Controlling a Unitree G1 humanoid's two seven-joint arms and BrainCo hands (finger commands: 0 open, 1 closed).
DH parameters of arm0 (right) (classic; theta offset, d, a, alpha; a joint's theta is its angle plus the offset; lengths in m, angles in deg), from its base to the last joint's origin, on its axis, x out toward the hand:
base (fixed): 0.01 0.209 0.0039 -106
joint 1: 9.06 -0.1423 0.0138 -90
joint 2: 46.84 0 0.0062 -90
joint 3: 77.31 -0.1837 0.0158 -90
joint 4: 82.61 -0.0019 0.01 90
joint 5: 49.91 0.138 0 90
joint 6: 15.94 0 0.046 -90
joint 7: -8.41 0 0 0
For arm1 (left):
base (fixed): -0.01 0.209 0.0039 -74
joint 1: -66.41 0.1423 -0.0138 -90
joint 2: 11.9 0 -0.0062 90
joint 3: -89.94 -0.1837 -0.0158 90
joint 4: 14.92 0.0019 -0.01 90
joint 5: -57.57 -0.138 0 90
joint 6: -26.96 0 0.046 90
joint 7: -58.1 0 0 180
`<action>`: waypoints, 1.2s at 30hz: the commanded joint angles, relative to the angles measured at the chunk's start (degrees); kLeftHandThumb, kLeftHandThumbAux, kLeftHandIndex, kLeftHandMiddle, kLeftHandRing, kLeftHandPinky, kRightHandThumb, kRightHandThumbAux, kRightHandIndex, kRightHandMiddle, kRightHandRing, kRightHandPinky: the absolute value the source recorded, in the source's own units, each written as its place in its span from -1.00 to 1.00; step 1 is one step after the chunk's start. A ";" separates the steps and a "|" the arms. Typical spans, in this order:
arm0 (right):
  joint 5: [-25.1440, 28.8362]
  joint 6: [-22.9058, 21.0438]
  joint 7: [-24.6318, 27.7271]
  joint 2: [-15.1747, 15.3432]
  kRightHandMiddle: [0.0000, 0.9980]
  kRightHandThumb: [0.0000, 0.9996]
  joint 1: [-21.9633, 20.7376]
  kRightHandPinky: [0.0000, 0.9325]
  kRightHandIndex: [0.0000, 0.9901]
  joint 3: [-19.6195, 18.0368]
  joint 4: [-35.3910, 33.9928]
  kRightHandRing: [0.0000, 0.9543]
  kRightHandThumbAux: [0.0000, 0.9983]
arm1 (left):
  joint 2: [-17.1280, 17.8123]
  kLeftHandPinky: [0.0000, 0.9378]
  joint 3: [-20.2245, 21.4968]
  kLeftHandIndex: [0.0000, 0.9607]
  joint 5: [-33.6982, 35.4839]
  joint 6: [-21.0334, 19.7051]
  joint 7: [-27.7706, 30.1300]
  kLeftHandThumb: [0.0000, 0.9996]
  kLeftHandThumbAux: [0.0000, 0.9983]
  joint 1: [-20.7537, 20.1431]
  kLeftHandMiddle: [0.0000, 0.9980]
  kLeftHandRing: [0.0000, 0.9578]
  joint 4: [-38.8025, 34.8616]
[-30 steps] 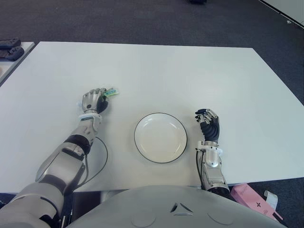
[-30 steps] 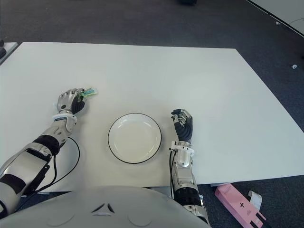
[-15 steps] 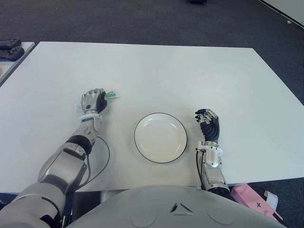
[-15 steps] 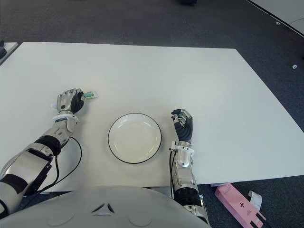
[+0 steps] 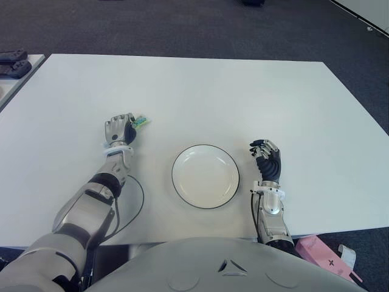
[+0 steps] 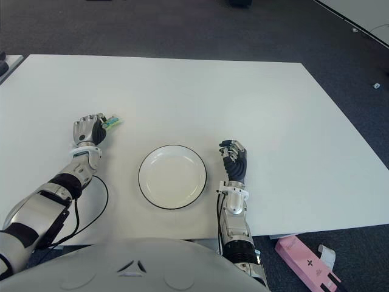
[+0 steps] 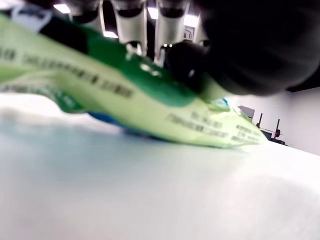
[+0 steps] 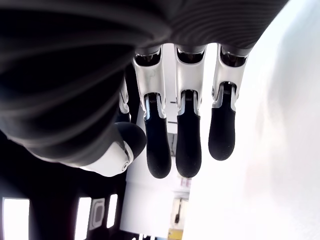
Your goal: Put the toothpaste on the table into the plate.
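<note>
Toothpaste, a small green and yellow tube, pokes out from the left hand on the white table in the left eye view; the hand's fingers are curled around the tube's near end, and the free end points away from the robot and towards its right. The white plate with a dark rim lies nearer the robot and to the right of that hand, apart from it, with nothing in it. The right hand shows just to the right of the plate, fingers loosely bent and holding nothing. A pink box lies on the dark floor past the table's near edge, to the right of the right arm.

The right eye view gives the same layout, with the tube's tip beside the left hand's knuckles.

In the left wrist view, the tube spans the upper part of the frame, pressed under a dark thumb pad, with its lower side close to or on the table surface.

The right wrist view shows its own fingers hanging relaxed, empty.
</note>
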State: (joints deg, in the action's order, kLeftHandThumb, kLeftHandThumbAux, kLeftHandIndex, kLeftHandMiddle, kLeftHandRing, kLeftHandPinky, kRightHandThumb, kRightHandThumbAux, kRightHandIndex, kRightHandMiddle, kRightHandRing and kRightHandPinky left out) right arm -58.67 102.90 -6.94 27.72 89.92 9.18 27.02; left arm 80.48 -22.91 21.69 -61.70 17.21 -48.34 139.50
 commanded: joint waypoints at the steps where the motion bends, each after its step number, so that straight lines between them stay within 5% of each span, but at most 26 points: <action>1: -0.04 0.04 -0.12 0.03 -0.02 0.43 1.27 0.10 -0.14 -0.26 1.23 0.06 0.47 | -3.16 0.73 -0.86 -0.14 0.66 -2.04 2.96 0.68 0.33 6.18 0.17 0.64 2.15; 18: 0.16 -0.52 -0.10 -0.09 -0.01 0.42 1.11 0.10 -0.14 -0.32 1.11 0.07 0.47 | -2.64 0.72 -0.15 -0.14 1.02 -2.91 4.92 0.68 0.33 5.79 0.18 0.66 -0.19; 26: -0.01 -0.85 -0.20 -0.07 -0.01 0.43 1.01 0.10 -0.14 -0.25 1.29 0.06 0.47 | 2.18 0.39 -1.27 -0.17 -0.14 -2.71 11.47 0.67 0.34 4.77 0.11 0.44 -4.34; 30: -0.13 -0.66 -0.28 -0.12 -0.01 0.43 1.01 0.09 -0.14 -0.15 1.37 0.06 0.47 | 6.56 0.14 -1.97 -0.13 -0.63 -4.02 18.82 0.46 0.39 5.40 0.07 0.17 -11.62; 31: -0.12 -0.60 -0.28 -0.15 -0.01 0.43 1.03 0.10 -0.14 -0.13 1.36 0.07 0.47 | 7.33 0.06 -2.04 -0.18 -0.65 -4.40 20.30 0.11 0.18 5.78 0.01 0.08 -13.44; 36: 0.15 -0.44 -0.06 -0.29 0.00 0.43 1.12 0.09 -0.14 -0.09 1.24 0.07 0.47 | 10.09 -0.05 -2.40 -0.30 -1.12 -6.59 26.51 -0.26 -0.04 7.28 -0.12 -0.07 -20.46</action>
State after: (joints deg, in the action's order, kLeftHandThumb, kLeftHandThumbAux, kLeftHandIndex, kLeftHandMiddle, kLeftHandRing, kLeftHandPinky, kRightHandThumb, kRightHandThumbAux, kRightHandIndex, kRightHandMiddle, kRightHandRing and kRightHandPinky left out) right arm -58.75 102.97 -7.12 27.77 89.83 9.16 26.86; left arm 88.71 -23.63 21.40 -65.11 34.77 -45.55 122.80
